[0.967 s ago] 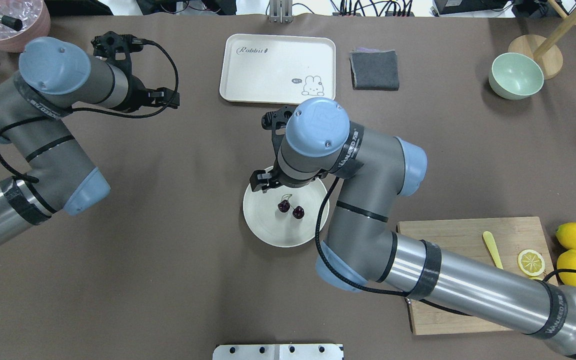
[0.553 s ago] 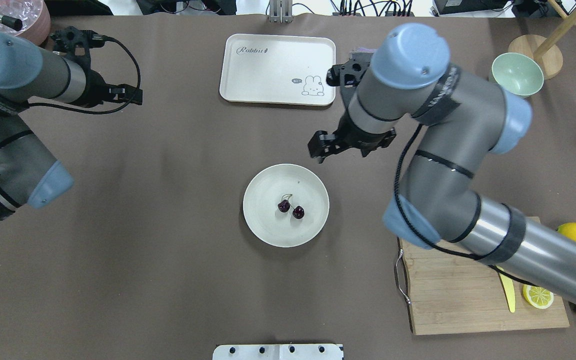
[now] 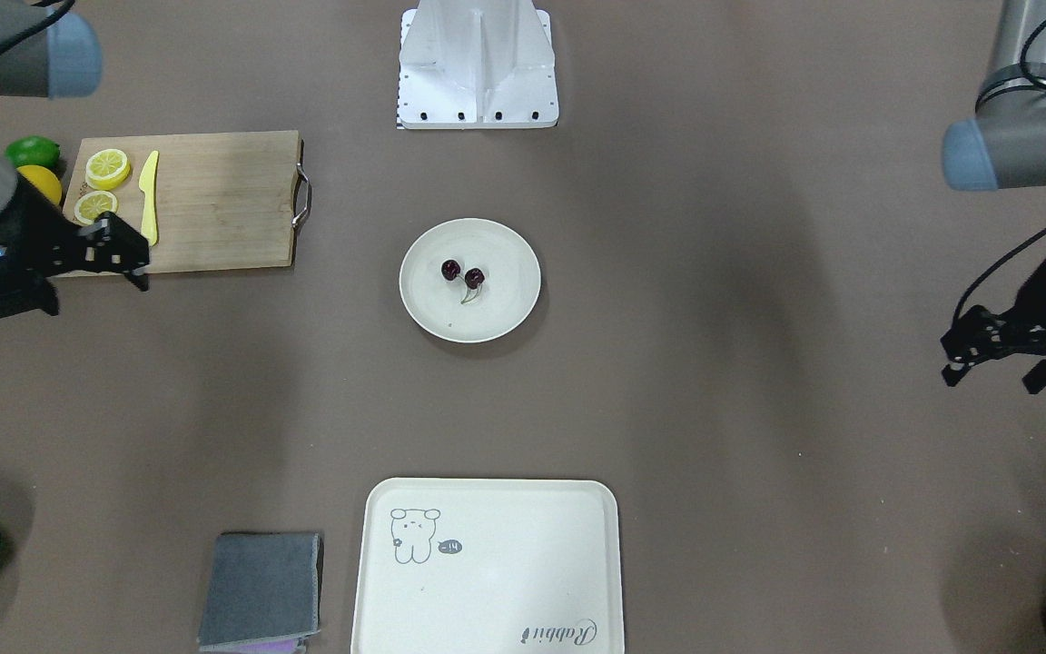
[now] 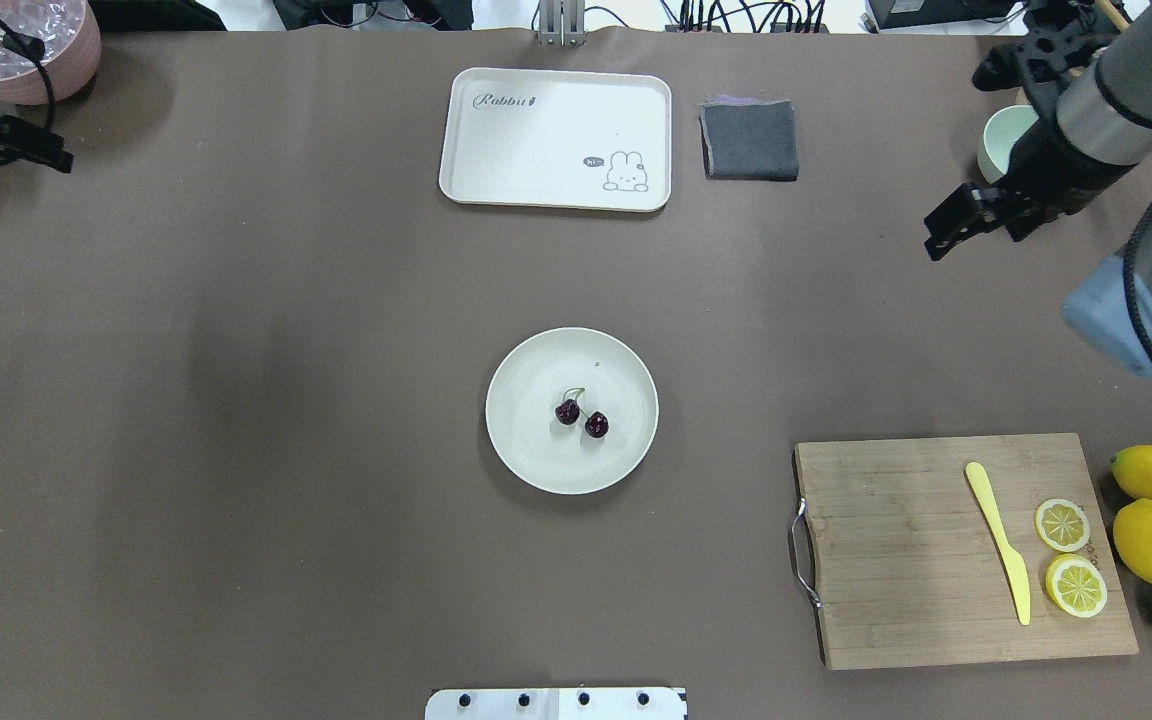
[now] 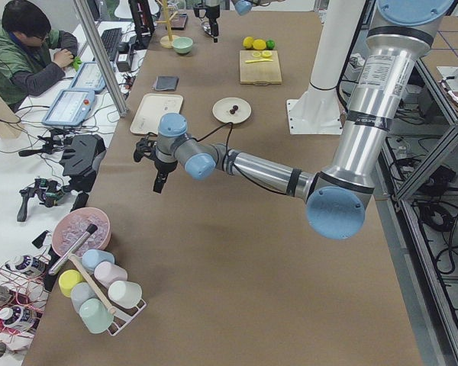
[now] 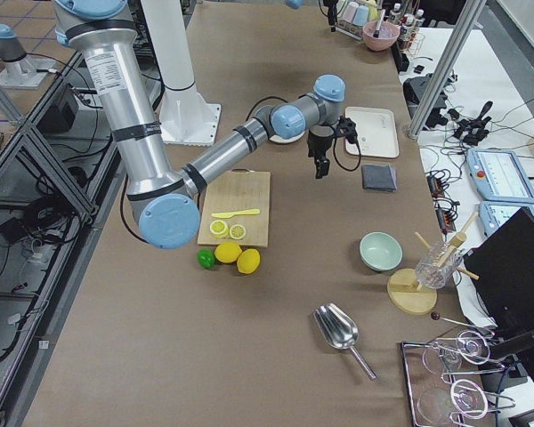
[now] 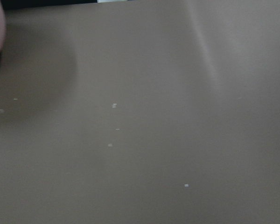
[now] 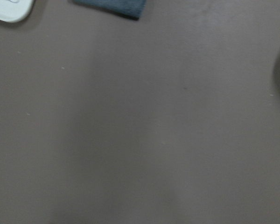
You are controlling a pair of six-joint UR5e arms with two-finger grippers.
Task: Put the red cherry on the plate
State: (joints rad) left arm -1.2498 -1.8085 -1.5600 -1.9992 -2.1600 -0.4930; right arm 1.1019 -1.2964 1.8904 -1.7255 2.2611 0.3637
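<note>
The red cherry [image 4: 581, 415], a dark maroon pair on thin stems, lies near the middle of the round off-white plate [image 4: 526, 460] at the table's centre. The front-facing view shows the same cherry [image 3: 462, 272] on the plate [image 3: 509, 318]. My right gripper [image 4: 976, 240] hangs open and empty far to the right, near the green bowl. At the far left edge my left gripper [image 3: 991, 380] is open and empty. Both wrist views show mostly bare brown table.
A cream tray [image 4: 556, 135] and a folded grey cloth [image 4: 748, 140] lie at the back. A green bowl [image 4: 1001, 140] sits behind my right wrist. The cutting board [image 4: 896, 560] holds lemon slices and a yellow knife [image 4: 998, 540], with lemons and a lime beside it.
My right gripper has pulled away from above the plate, back and far to the right. The left arm has drawn back to the left edge. The cherry has stayed on the plate.
</note>
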